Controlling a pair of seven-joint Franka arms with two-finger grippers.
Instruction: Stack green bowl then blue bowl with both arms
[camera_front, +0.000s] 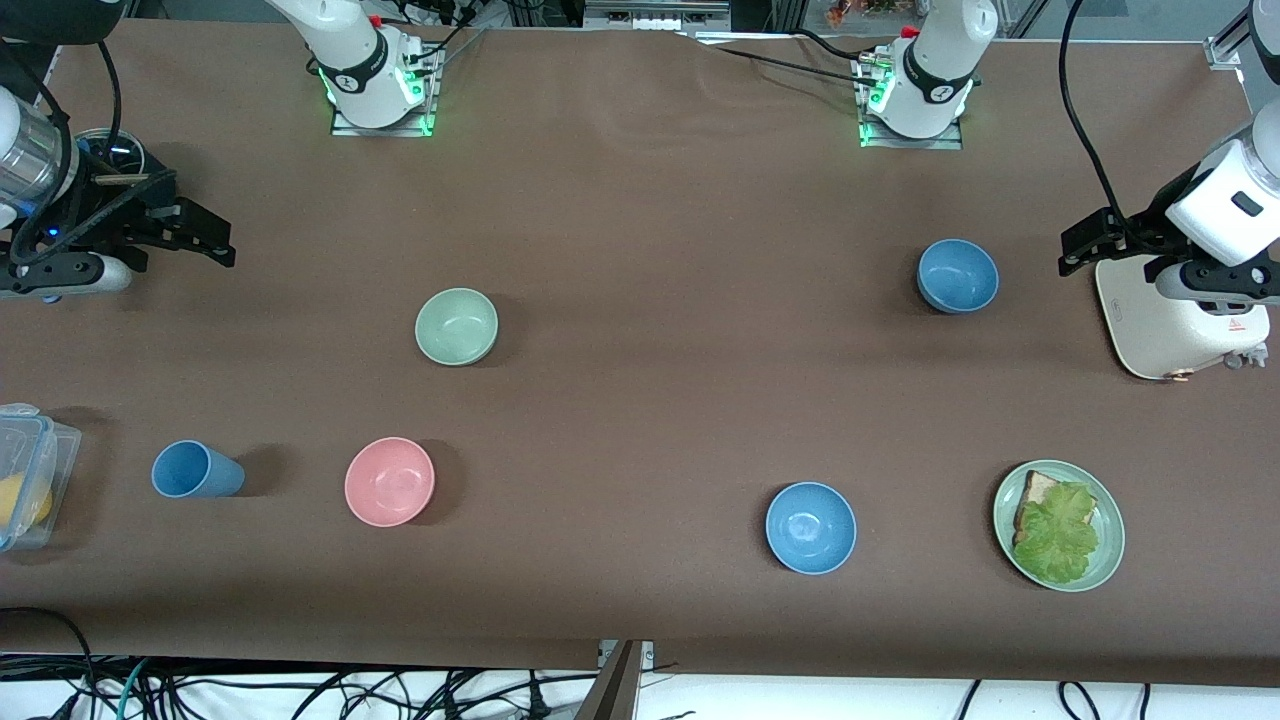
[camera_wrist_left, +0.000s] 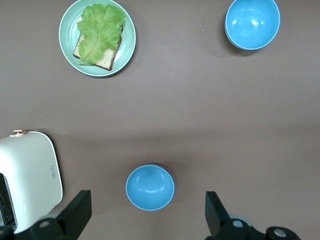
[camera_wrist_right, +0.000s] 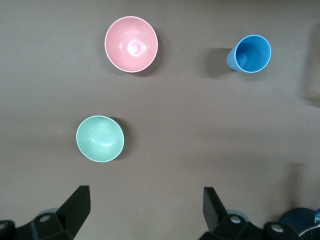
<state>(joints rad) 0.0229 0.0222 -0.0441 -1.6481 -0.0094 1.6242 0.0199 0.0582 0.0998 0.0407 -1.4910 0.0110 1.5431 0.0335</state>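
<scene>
Two white arms are waiting at the ends of the brown counter (camera_front: 640, 200), and nothing of the stacking is looking done yet. Going from big to small: the left end effector (camera_front: 1085, 240) is hanging over the counter at the left arm's end, above a white appliance (camera_front: 1185, 320), its fingers spread wide and gripping nothing; the right end effector (camera_front: 195, 235) is hanging over the right arm's end, likewise spread and empty. A green plate (camera_front: 1059, 525) with lettuce and bread is sitting near the front camera at the left arm's end, and a clear container (camera_front: 30, 470) is lying at the counter's edge at the right arm's end. The blue bowl (camera_front: 958, 275), the duller one, is resting upright toward the left arm's end, farther from the front camera than a brighter blue bowl (camera_front: 811, 527); the left wrist view is showing it between that arm's open fingers, well below them. The green bowl (camera_front: 457, 326) is resting upright toward the right arm's end, farther from the front camera than a pink bowl (camera_front: 389, 481) and a blue cup (camera_front: 195, 470). Both task bowls are sitting well apart, untouched, so I am judging that every step is still ahead: picking up each bowl and bringing the two together.
</scene>
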